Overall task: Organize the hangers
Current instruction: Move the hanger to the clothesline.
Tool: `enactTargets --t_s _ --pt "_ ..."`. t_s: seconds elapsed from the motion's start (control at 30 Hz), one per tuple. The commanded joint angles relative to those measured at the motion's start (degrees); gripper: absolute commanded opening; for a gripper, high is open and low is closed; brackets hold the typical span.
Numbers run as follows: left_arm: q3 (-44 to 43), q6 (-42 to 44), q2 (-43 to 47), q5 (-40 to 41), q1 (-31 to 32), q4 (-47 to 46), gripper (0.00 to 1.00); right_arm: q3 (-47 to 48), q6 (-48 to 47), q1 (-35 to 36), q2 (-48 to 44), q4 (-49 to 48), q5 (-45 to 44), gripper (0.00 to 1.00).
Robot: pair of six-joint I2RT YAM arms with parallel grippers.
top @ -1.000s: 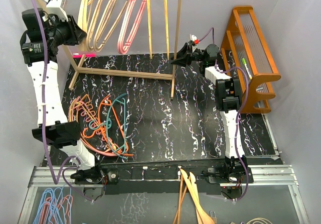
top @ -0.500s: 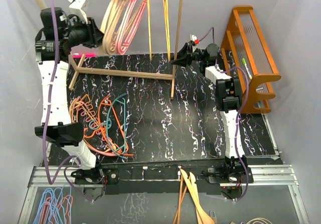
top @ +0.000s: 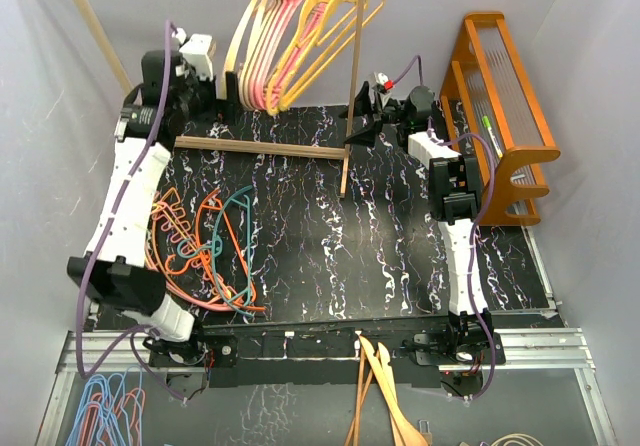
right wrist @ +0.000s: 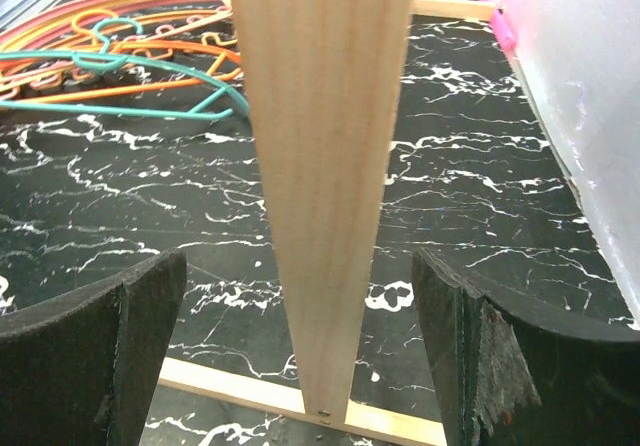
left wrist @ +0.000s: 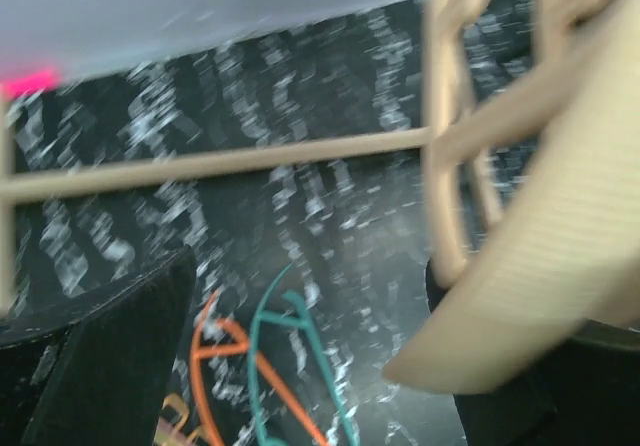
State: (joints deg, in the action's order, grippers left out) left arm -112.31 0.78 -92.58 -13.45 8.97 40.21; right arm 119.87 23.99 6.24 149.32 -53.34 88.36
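From above, the left pincer (top: 232,88) had swung beside pink, tan and yellow plastic hangers (top: 290,36) bunched on the wooden rack (top: 262,147), seemingly released, with an orange-and-teal heap of hangers (top: 205,246) waiting on the black marbled bench (top: 400,236); its wrist view showed jaws newly wide and empty; the right wrist view showed the right pincer (right wrist: 298,266) likewise open around the rack's post (right wrist: 320,166).

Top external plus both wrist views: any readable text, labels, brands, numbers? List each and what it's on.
None readable in any view.
Left arm motor housing: pale marks, possibly a label, too small to read.
Wooden upright, marbled tabletop, hangers: no markings visible.
Left wrist view: blurred, no lettering shows.
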Motion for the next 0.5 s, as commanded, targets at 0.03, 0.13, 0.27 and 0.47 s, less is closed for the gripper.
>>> enactTargets --t_s 0.03,0.13,0.27,0.47 --pt "22.5 -7.2 18.7 30.3 -0.3 -15.8 0.97 0.2 -1.5 -1.4 -0.8 -0.1 -9.6 0.98" --pt "32.9 -9.7 26.3 36.3 -0.4 -14.5 0.97 -2.7 -3.5 -2.3 -2.6 0.7 -14.7 0.98" --pt "39.4 -12.8 29.5 31.9 -0.4 -4.7 0.97 -6.8 -10.6 -3.2 -7.0 9.9 -20.4 0.98" --pt "51.8 -18.5 34.4 10.0 -0.5 -2.7 0.97 -20.3 -25.8 -2.8 -18.2 22.3 -29.3 0.98"
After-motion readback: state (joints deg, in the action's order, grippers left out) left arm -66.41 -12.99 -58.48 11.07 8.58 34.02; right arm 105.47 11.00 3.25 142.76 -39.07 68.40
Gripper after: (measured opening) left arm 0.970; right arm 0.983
